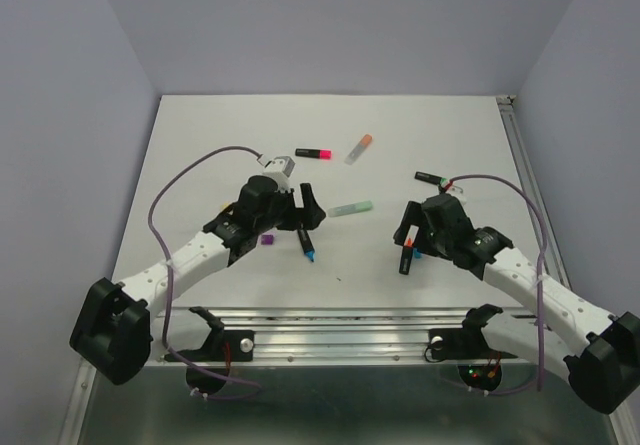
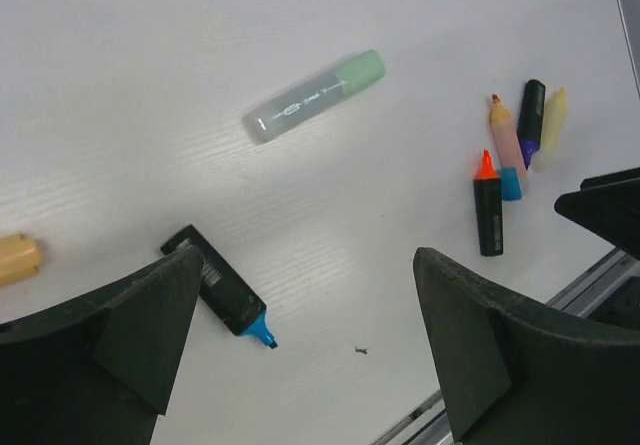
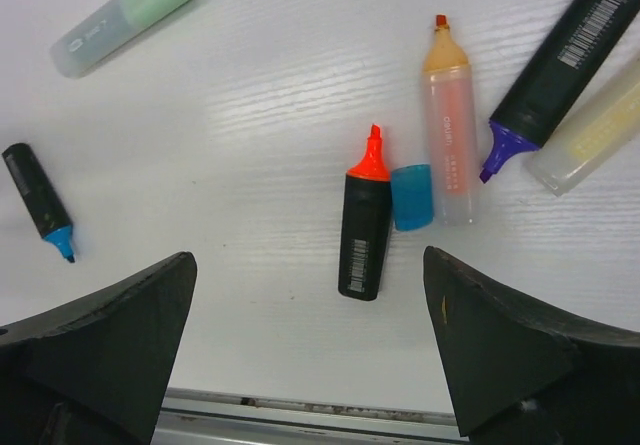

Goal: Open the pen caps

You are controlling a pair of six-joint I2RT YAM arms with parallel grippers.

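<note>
Pen caps (image 3: 411,197): blue one off, lying just ahead of right gripper (image 3: 308,275). Green cap (image 2: 362,68) apparently on its pale pen (image 2: 290,110), beyond left gripper (image 2: 305,295). Both jaws wide, empty. Step: between pens. Next: grasp that pen's two ends.

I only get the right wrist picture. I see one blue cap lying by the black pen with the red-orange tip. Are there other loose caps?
Observer: Yes, the top view shows a purple cap beside the left arm.
Operator: Any more?
Observer: A peach cap lies at the left edge of the left wrist view.
Operator: Are there pens I can't see?
Observer: Far back lies a pale pen with an orange end.
</note>
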